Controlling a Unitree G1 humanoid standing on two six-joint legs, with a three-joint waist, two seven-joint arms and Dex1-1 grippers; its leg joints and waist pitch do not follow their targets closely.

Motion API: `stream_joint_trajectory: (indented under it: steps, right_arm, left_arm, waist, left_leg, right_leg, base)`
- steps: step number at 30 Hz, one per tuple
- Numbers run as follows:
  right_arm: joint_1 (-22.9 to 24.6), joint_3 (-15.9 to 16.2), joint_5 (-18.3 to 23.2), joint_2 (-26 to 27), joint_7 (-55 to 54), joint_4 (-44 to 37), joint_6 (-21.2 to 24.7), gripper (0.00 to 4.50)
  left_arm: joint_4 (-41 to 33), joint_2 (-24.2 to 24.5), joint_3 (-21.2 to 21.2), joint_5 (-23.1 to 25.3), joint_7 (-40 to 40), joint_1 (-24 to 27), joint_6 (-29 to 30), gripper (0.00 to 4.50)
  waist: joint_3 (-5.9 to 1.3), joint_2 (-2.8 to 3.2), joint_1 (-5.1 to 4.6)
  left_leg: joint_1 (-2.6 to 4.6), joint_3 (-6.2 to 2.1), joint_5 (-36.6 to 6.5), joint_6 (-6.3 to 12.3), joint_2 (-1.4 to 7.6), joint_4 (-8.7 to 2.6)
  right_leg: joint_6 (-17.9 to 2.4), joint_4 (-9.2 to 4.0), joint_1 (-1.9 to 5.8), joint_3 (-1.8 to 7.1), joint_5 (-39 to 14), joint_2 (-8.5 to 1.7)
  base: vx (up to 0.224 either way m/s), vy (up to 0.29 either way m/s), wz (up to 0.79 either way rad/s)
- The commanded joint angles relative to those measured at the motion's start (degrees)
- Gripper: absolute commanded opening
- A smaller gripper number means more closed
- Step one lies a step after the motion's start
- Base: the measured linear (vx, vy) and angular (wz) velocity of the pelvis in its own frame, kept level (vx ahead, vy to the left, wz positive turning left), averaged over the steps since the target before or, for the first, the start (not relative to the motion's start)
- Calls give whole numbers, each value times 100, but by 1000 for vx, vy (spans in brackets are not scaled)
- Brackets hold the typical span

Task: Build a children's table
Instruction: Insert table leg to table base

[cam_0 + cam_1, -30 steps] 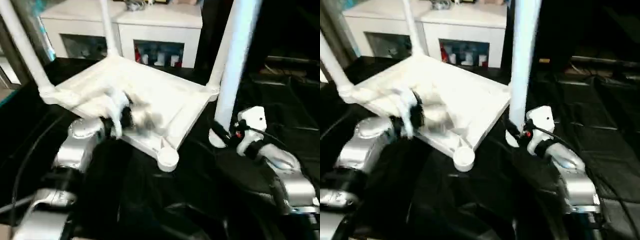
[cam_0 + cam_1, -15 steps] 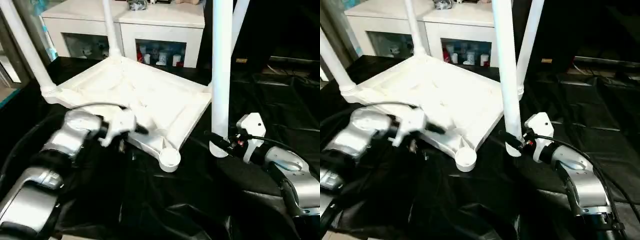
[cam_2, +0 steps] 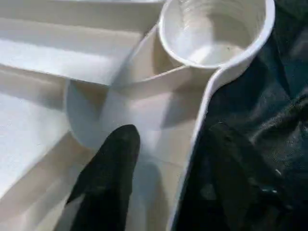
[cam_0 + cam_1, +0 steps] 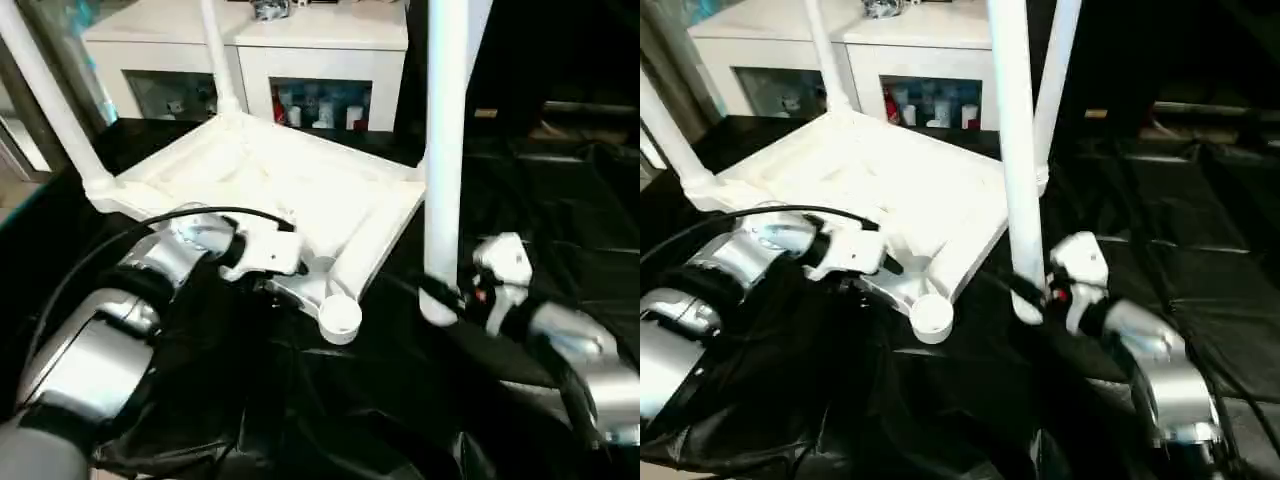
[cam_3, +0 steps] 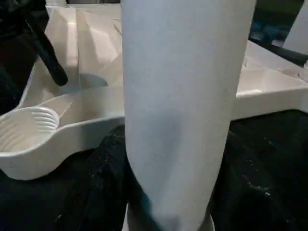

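From your head camera, the children's table point(image 4: 290, 190) lay upside down on the black sheet point(image 4: 330, 410), three legs standing, its empty corner socket point(image 4: 340, 315) at six o'clock. Your left gripper point(image 4: 275, 285) straddled the rim beside that socket. Your right gripper point(image 4: 440, 295) gripped the loose leg point(image 4: 443, 150) upright at three o'clock of the socket.

Your left wrist showed one finger point(image 3: 108, 175) inside the rim, one outside, jaws half apart.

Your right wrist showed the leg close up.

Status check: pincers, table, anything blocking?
Left pincer straddling tabletop rim by empty corner socket. Right pincer holding fourth leg upright, beside socket. Nothing blocking.
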Motion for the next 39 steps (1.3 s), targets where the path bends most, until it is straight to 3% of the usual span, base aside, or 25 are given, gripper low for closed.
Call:
stream_joint_trajectory:
  steps: [1, 2, 3, 4, 5, 6, 8, 12, 14, 19, 20, 21, 26, 29, 30, 33, 36, 37, 38, 39]
  right_arm:
    - [72, -60, -4, -28, -30, -271, -20, 188]
    - [72, -60, -4, -28, -30, -271, -20, 188]
    - [133, -74, 1, -49, -51, -334, -7, 188]
    - [159, -78, 2, -58, -65, -370, 4, 188]
    - [176, -86, 5, -69, -72, -390, 8, 188]
    - [183, -90, 7, -73, -75, -398, 9, 188]
    - [217, -110, 12, -75, -110, -431, 15, 188]
    - [269, -99, -10, -50, -152, -446, -5, 188]
    - [274, -65, -38, -42, -160, -421, -35, 188]
    - [123, 5, -83, -22, -167, -304, -79, 188]
    - [108, 9, -86, -19, -169, -295, -84, 188]
    - [75, 22, -94, -6, -182, -283, -93, 188]
    - [52, 26, -108, 22, -218, -272, -114, 188]
    - [14, 0, -130, 83, -273, -178, -179, 188]
    - [-11, -10, -133, 106, -294, -130, -201, 188]
    - [-93, -32, -98, 182, -347, -32, -208, 188]
    - [-278, -104, 46, 329, -441, 86, -69, 188]
    - [-335, -148, 115, 395, -487, 118, 1, 188]
    - [-372, -178, 162, 440, -518, 139, 48, 188]
    - [-402, -205, 217, 492, -554, 145, 116, 188]
  left_arm:
    - [167, 2, -75, 171, 72, -170, -146, 220]
    - [167, 2, -75, 171, 72, -170, -146, 213]
    - [269, -25, -100, 220, 82, -222, -199, 197]
    - [315, -37, -101, 236, 66, -247, -222, 187]
    - [349, -50, -101, 253, 50, -270, -213, 178]
    - [369, -56, -98, 265, 44, -281, -212, 171]
    - [461, -81, -51, 270, -103, -357, -145, 161]
    - [531, -122, 56, 201, -279, -417, 44, 125]
    - [583, -151, 103, 166, -417, -447, 247, 101]
    - [680, -149, -84, 446, -515, -450, 189, 55]
    - [684, -151, -94, 467, -511, -447, 196, 55]
    - [699, -156, -122, 525, -447, -437, 269, 42]
    - [718, -228, -83, 636, 171, -408, 813, 18]
    - [791, -327, 126, 438, -46, -382, 1733, 10]
    - [805, -377, 238, 323, -108, -364, 1943, 8]
    - [823, -480, 446, 147, -97, -299, 2390, 5]
    - [762, -606, 635, -37, 13, -143, 2854, 2]
    - [673, -658, 709, -129, 21, -75, 2947, 1]
    - [605, -690, 756, -189, 19, -28, 3003, 1]
    - [527, -717, 800, -243, 52, 28, 3022, 0]
  waist:
    - [-394, -16, 3]
    - [-394, -29, 3]
    - [-393, 19, 5]
    - [-390, -6, -4]
    - [-390, 45, 0]
    - [-387, 25, -6]
    - [-379, 53, -9]
    - [-380, 54, -8]
    - [-382, 14, -11]
    - [-378, 41, -18]
    - [-379, 39, -23]
    - [-377, 74, -31]
    - [-363, 61, -64]
    - [-341, 9, -91]
    - [-338, 25, -119]
    - [-330, -37, -146]
    - [-341, -69, -170]
    - [-343, -155, -181]
    - [-364, -99, -164]
    - [-352, -162, -171]
  left_leg:
    - [116, -87, -1205, 253, 264, -447]
    - [116, -82, -1197, 261, 264, -444]
    - [112, -85, -1211, 256, 259, -447]
    - [116, -82, -1250, 251, 260, -448]
    - [118, -86, -1273, 243, 260, -449]
    - [123, -81, -1299, 238, 267, -457]
    - [124, -85, -1384, 207, 260, -466]
    - [111, -83, -1300, 248, 263, -464]
    - [98, -80, -1234, 289, 260, -459]
    - [102, -88, -1266, 331, 269, -468]
    - [101, -91, -1272, 326, 271, -471]
    - [100, -94, -1267, 315, 269, -474]
    - [104, -89, -1363, 319, 259, -476]
    - [87, -102, -1496, 232, 252, -509]
    - [75, -108, -1494, 206, 240, -516]
    - [34, -128, -1490, 220, 212, -526]
    - [25, -121, -1267, 324, 204, -511]
    - [24, -104, -1213, 403, 204, -498]
    - [42, -110, -1117, 424, 211, -486]
    - [45, -83, -1058, 521, 206, -475]
  right_leg:
    - [-1788, -377, 325, 117, -135, -264]
    - [-1791, -383, 323, 118, -135, -264]
    - [-1804, -378, 320, 113, -195, -263]
    - [-1796, -391, 321, 114, -248, -259]
    - [-1795, -393, 317, 116, -284, -264]
    - [-1784, -406, 312, 116, -314, -260]
    - [-1785, -413, 309, 112, -449, -264]
    - [-1793, -417, 309, 113, -469, -276]
    - [-1800, -411, 314, 112, -431, -273]
    - [-1788, -423, 302, 110, -516, -279]
    - [-1784, -422, 305, 111, -510, -280]
    - [-1782, -422, 308, 109, -478, -282]
    - [-1769, -447, 310, 108, -627, -283]
    - [-1661, -486, 317, 106, -1145, -298]
    - [-1620, -490, 318, 101, -1298, -305]
    - [-1408, -533, 326, 85, -1824, -310]
    - [-1457, -528, 310, 81, -1593, -301]
    - [-1496, -541, 304, 83, -1489, -289]
    - [-1555, -505, 306, 88, -1350, -300]
    - [-1609, -522, 284, 85, -1237, -283]
  base:
    - [0, 0, 0]
    - [0, 0, 0]
    - [0, 0, 0]
    - [0, 0, 0]
    - [0, 0, 0]
    - [0, 0, 0]
    - [0, 0, 0]
    - [0, 0, 0]
    - [0, 0, 0]
    - [0, 0, 0]
    - [0, 0, 0]
    - [0, 0, 0]
    - [0, 0, 0]
    - [0, 0, 0]
    - [0, 0, 0]
    - [0, 0, 0]
    - [0, 0, 0]
    - [0, 0, 0]
    - [0, 0, 0]
    - [0, 0, 0]
